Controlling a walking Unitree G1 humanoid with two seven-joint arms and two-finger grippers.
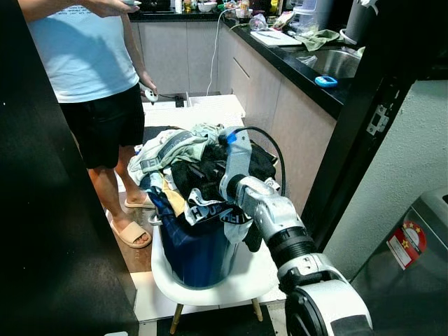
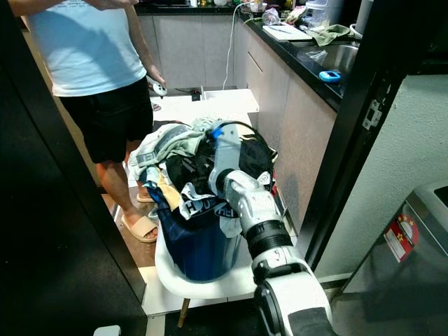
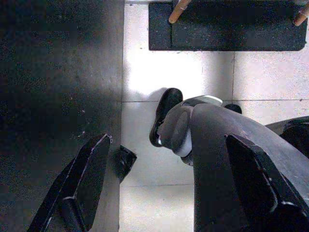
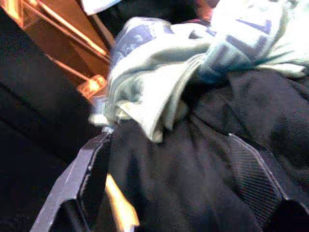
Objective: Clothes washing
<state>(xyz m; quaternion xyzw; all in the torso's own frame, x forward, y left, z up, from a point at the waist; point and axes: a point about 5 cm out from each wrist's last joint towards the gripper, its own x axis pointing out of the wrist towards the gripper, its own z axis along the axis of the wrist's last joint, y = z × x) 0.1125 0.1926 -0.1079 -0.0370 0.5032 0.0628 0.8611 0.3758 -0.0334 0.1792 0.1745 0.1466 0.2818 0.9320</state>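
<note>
Clothes (image 1: 183, 162) are heaped high in a dark blue laundry basket (image 1: 198, 256), which sits on the seat of a white chair (image 1: 210, 288) with wooden legs. The heap mixes pale green and white pieces on the side of the basket toward the person with black garments (image 1: 203, 175) at its middle and a navy piece with white lettering hanging over the basket's rim.

The right gripper (image 4: 176, 188) is down on the top of the heap, its silver arm (image 1: 276, 217) reaching over the basket from the near side. Its jaws stand wide apart, pressed onto a black garment, with a pale green cloth (image 4: 154, 72) just beyond the fingertips; nothing is clamped between them.

The left gripper (image 3: 171, 186) hangs low over the tiled floor (image 3: 164, 72), jaws wide apart and holding nothing, the robot's own grey leg and black foot (image 3: 165, 116) below it.

A person (image 1: 87, 63) in a light blue shirt, black shorts and sandals stands just beyond the basket. Past the basket on the other side runs a dark kitchen counter (image 1: 308, 73) with a sink.
</note>
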